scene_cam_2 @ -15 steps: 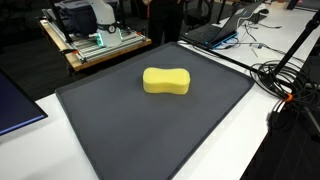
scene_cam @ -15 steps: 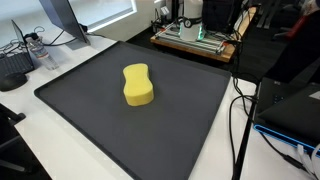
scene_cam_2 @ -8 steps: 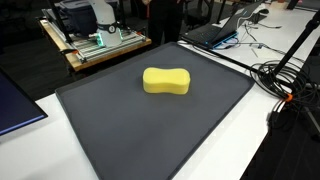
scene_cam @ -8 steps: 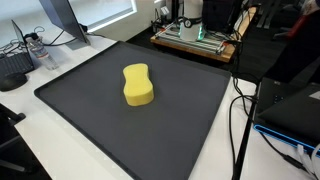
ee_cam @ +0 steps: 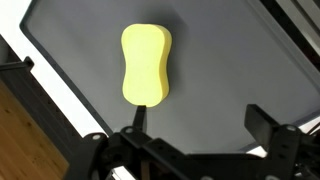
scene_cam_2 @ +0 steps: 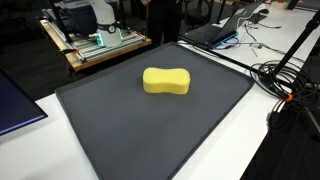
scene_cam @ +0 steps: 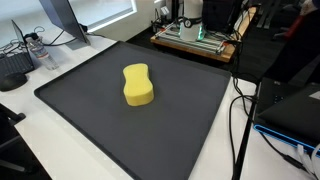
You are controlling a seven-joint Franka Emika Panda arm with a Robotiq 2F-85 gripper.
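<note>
A yellow sponge (scene_cam: 138, 85) with a pinched waist lies flat on the dark grey mat (scene_cam: 90, 125); it also shows in another exterior view as the sponge (scene_cam_2: 166, 81) near the mat's (scene_cam_2: 130, 140) middle. In the wrist view the sponge (ee_cam: 146, 64) lies ahead of my gripper (ee_cam: 200, 118), which hangs above the mat (ee_cam: 220, 60), open and empty. One black fingertip (ee_cam: 139, 116) sits just below the sponge's near end, the opposite one (ee_cam: 262, 118) far to the right. Only the arm's base, not the gripper, appears in the exterior views.
The mat lies on a white table (scene_cam: 75, 55). A wooden cart with equipment (scene_cam: 197, 38) stands beyond the mat. Black cables (scene_cam_2: 285, 80) and a laptop (scene_cam_2: 215, 32) lie to one side; a monitor stand (scene_cam: 62, 30) and keyboard (scene_cam: 14, 68) sit at another corner.
</note>
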